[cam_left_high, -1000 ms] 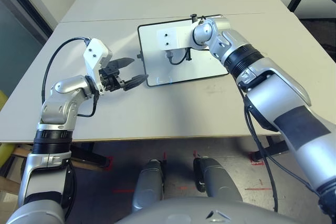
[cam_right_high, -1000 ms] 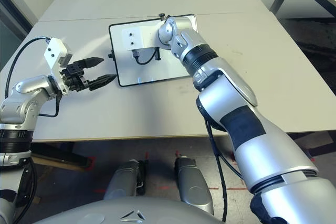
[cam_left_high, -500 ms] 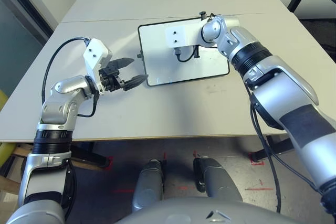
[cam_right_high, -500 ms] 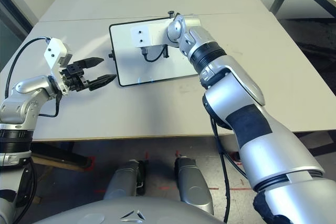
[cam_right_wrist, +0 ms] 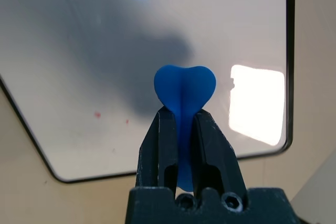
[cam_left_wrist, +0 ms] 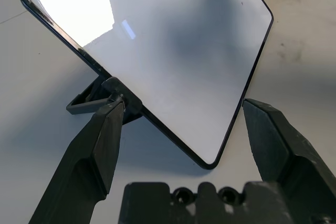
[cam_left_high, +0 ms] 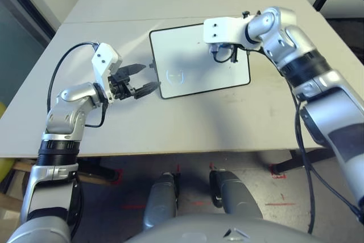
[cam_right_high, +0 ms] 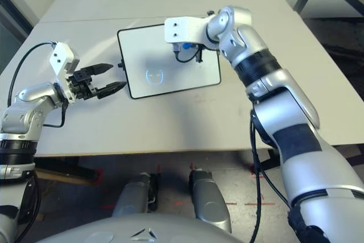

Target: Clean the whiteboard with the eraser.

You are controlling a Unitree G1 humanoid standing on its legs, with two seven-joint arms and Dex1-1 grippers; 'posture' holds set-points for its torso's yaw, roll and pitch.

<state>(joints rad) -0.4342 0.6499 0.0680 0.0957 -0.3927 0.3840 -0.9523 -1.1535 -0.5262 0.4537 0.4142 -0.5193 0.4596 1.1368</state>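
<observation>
The whiteboard (cam_left_high: 199, 61) is laid flat mid-table, its long sides running roughly 9 to 3 o'clock in the head views; the surface is seen almost clean, with a couple of tiny red specks (cam_right_wrist: 97, 114) left near one edge in the right wrist view. The eraser (cam_right_wrist: 184, 88) is pinched at its waist between the narrowly set fingers of the right gripper (cam_right_wrist: 184, 129), blue lobe sticking out past the tips, presumably so the pad can be pressed down for wiping; it is held above the board's 2 o'clock part, whether touching cannot be told. The left gripper (cam_left_high: 136, 79) is parked just beside the board's 9 o'clock edge, jaws spread wide and holding nothing, one tip close to the side knob (cam_left_wrist: 116, 88), likely placed to brace the board against sliding.
</observation>
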